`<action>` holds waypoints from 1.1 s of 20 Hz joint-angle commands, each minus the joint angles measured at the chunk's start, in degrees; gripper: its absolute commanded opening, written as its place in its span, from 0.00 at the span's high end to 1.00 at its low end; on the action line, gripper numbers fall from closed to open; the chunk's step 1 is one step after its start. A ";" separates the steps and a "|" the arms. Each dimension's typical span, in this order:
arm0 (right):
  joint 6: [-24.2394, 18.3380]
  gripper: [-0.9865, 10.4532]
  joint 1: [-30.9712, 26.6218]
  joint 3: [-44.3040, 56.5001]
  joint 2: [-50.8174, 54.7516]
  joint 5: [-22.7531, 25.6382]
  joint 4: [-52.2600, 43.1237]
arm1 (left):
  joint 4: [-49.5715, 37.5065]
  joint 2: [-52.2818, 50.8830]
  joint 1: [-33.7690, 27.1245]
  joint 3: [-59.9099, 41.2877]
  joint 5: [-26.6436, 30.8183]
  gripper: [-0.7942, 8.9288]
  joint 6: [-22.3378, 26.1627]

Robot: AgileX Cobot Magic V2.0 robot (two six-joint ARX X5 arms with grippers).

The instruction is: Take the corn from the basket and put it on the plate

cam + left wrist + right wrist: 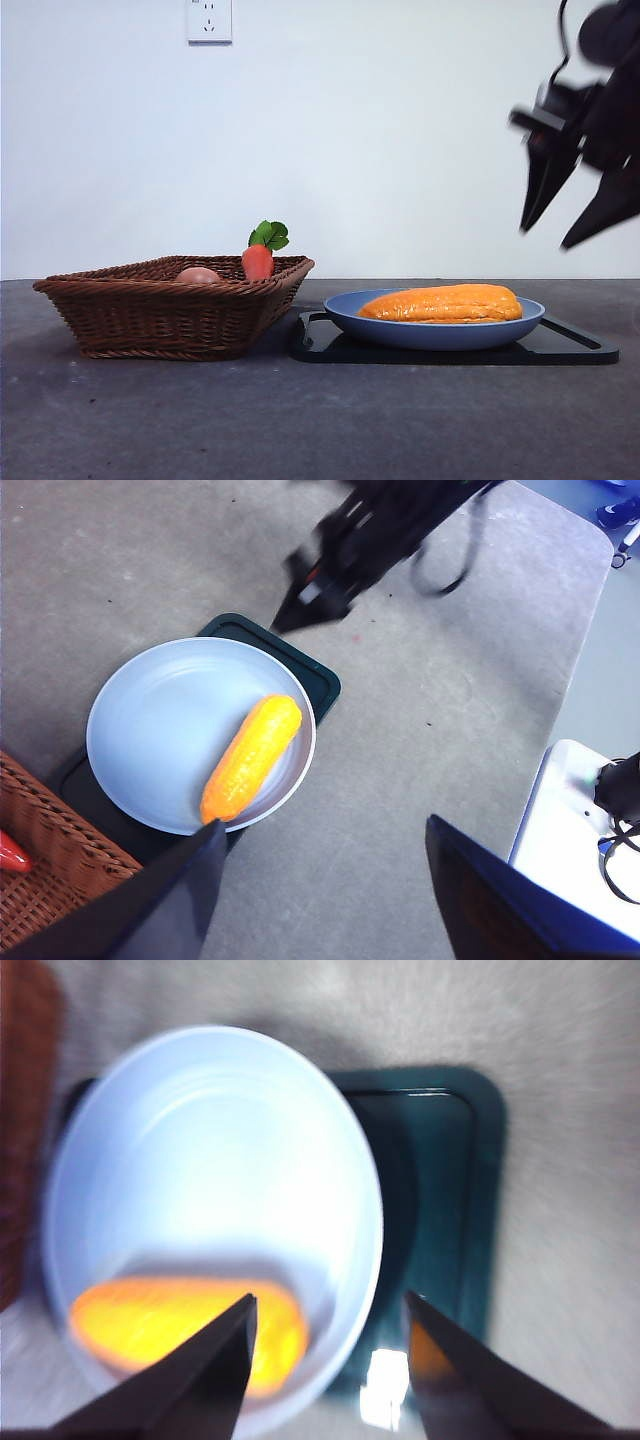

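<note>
Front view: the corn lies lengthwise in the blue plate, which rests on a flat black tray on the grey table. Left of the tray, close beside it, stands the brown wicker basket, holding a small carrot with green leaves and a round peach-coloured item that shows just above the rim. A white wall socket is mounted on the wall behind. At the upper right, well above the plate and off to its side, hangs the right gripper, its two black jaws spread apart and holding nothing. Right wrist view, blurred: the same jaws stand parted over the plate, with the corn lying near the plate's rim and the tray showing beyond it. Left wrist view: the left gripper hangs high above the table with its jaws wide apart and empty; below lie the plate, the corn set diagonally toward one side of it, a corner of the basket, the carrot's red tip, and the right arm's gripper above the tray's far corner.
</note>
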State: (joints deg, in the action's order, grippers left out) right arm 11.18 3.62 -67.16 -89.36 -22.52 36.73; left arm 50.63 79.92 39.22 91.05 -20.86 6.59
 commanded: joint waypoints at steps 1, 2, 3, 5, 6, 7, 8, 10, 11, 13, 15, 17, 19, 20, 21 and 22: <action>-3.06 0.71 0.13 -1.22 5.42 -1.27 4.98 | -0.44 0.24 0.26 1.27 0.07 0.58 -0.20; -4.52 0.71 0.55 -1.22 8.94 -3.56 8.63 | -0.39 0.24 0.26 1.27 0.07 0.58 -0.22; -5.77 0.71 1.16 -1.20 11.87 -5.20 11.80 | -0.24 0.24 0.26 1.27 0.07 0.58 -0.24; -7.96 0.71 3.30 -1.20 18.21 -5.95 18.03 | 0.61 0.24 0.26 1.27 0.09 0.58 -0.20; -8.70 0.71 4.44 -1.20 21.22 -5.95 20.20 | 1.18 0.24 0.26 1.27 0.07 0.59 -0.22; -8.90 0.72 5.35 -1.20 23.45 -5.92 21.86 | 1.64 0.24 0.26 1.27 0.09 0.62 -0.20; -8.96 0.74 6.34 -1.20 25.79 -5.92 23.98 | 2.29 0.24 0.26 1.27 0.09 0.66 -0.20; -9.11 0.77 7.80 -1.07 29.46 -5.84 27.76 | 3.56 0.24 0.26 1.27 0.07 0.77 -0.20; -9.11 0.80 8.52 -0.94 30.97 -5.49 29.05 | 4.17 0.24 0.26 1.27 0.09 0.81 -0.20; -9.14 0.87 10.12 0.59 34.25 -5.18 29.18 | 5.38 0.24 0.26 1.27 0.07 0.89 -0.20; -9.11 0.91 11.37 3.26 37.22 -3.93 28.65 | 6.12 0.24 0.26 1.27 0.07 0.91 -0.20; -9.07 0.91 11.67 6.86 39.93 -3.76 27.71 | 6.78 0.24 0.26 1.27 0.07 0.91 -0.20; -8.63 0.91 11.67 10.69 42.38 -3.82 25.46 | 6.75 0.24 0.26 1.27 0.09 0.91 -0.20; -8.63 0.91 11.67 11.54 42.84 -3.80 25.33 | 6.75 0.24 0.26 1.27 0.07 0.91 -0.20; -8.61 0.91 11.67 11.65 43.06 -3.80 25.55 | 6.67 0.24 0.26 1.27 0.07 0.91 -0.20; -8.59 0.91 11.67 11.65 43.06 -4.11 25.42 | 6.56 0.24 0.26 1.27 0.07 0.91 -0.20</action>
State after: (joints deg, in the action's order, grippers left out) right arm 2.79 15.05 -54.87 -46.09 -26.46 62.52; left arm 57.67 79.92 39.22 91.05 -20.86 6.46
